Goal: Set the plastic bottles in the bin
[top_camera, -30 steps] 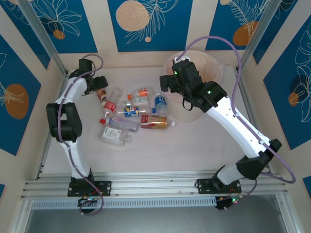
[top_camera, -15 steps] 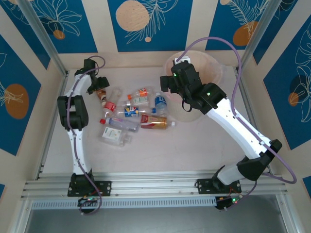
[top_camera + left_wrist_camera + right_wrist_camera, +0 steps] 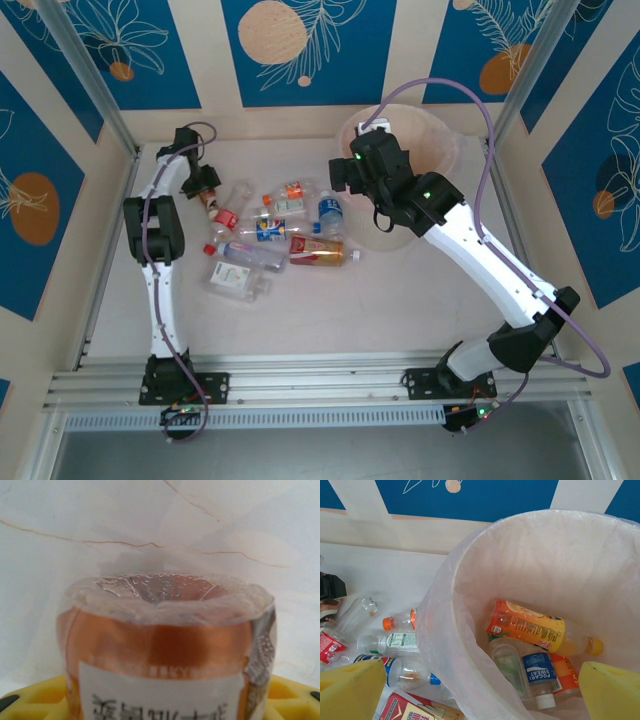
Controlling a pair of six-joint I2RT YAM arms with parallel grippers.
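blue-and-cream panelled walls (image 3: 300, 40) box in a pale table (image 3: 400, 300), and we work down from there. the bin (image 3: 445, 140) stands at the far right, the biggest thing on the surface. its thin liner (image 3: 440, 610) is draped over the rim so whatever drops in stays bagged. an orange-labelled bottle (image 3: 530, 627) and a blue-labelled one (image 3: 538, 670) lie at its bottom. our right gripper (image 3: 372, 135) hangs over the bin's near-left rim, pads spread wide with nothing between them, so it has nothing to add just now. left of the bin, near it but apart, a loose pile of bottles (image 3: 285, 230) lies flat on the table, waiting. our left gripper (image 3: 203, 183) reaches to the pile's far-left edge. a brown-labelled bottle (image 3: 165, 645) sits there between its yellow pads (image 3: 40, 695), base toward the wrist camera. the jaws straddle the bottle, but whether they pinch it yet we cannot tell. we judge this grasp to be the step in hand.
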